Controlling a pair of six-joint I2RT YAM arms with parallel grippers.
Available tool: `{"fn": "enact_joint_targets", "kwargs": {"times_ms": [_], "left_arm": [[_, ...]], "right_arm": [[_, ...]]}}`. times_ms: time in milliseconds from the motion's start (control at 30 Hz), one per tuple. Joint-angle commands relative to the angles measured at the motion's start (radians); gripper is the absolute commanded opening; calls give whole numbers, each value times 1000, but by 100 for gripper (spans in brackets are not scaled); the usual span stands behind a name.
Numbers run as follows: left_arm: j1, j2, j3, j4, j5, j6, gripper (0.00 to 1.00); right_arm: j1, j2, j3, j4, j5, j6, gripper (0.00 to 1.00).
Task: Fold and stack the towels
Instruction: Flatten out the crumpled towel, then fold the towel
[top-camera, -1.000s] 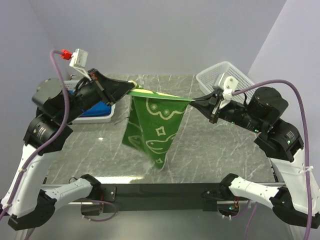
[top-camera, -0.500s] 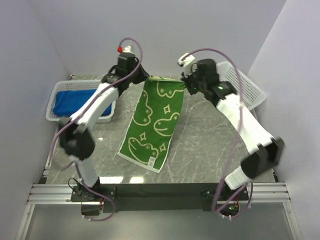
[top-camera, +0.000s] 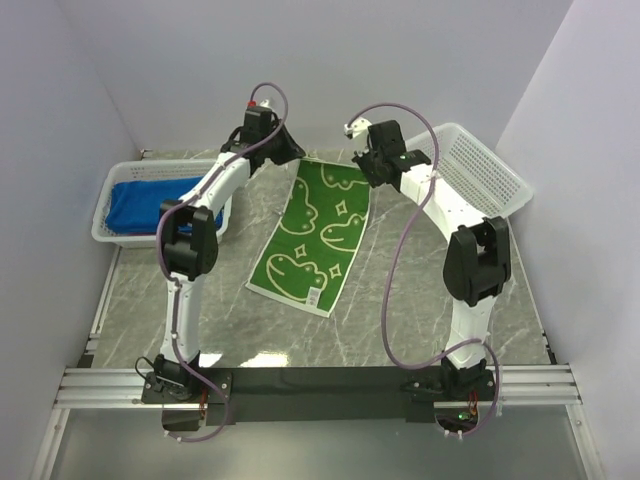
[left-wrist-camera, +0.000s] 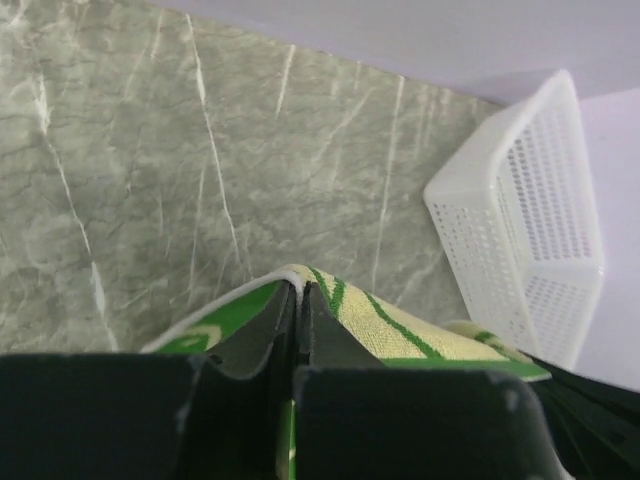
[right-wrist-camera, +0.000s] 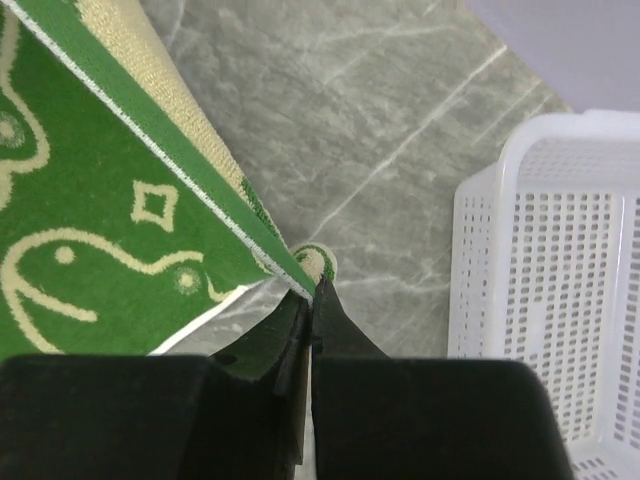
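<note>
Nearest the arm bases, bare grey-marbled tabletop (top-camera: 430, 290). Just beyond, the green towel (top-camera: 315, 235), spread lengthwise down the middle with pale motifs facing up, near short edge resting flat on the stone and angled slightly toward the left side. Farther back, both far corners pinched and raised a little. Left gripper (top-camera: 296, 158) clenched on the far left corner; seen from the left wrist (left-wrist-camera: 300, 300), fingers pressed together with the pale yellow, green-lined cloth (left-wrist-camera: 400, 340) folded over their tips. Right gripper (top-camera: 366, 176) clamped on the far right corner; seen from the right wrist (right-wrist-camera: 312, 300), fingers closed tight on the very tip of the towel (right-wrist-camera: 100, 220), a thin strip of yellow showing along its edge. Off to the left, well apart from the green towel, the left basket (top-camera: 105, 225) holding a blue towel (top-camera: 150, 200). At the far right, the right basket (top-camera: 480, 170), white lattice, set at an angle beside the right arm
</note>
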Motion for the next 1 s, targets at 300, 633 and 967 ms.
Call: {"fn": "enact_joint_targets", "kwargs": {"times_ms": [300, 633, 967], "left_arm": [[56, -315, -331, -116, 37, 91, 1], [67, -545, -684, -114, -5, 62, 1], [67, -706, -945, -85, -60, 48, 1]], "right_arm": [[104, -226, -199, -143, 52, 162, 0], [311, -282, -389, -210, 150, 322, 0], [453, -280, -429, -292, 228, 417, 0]]}}
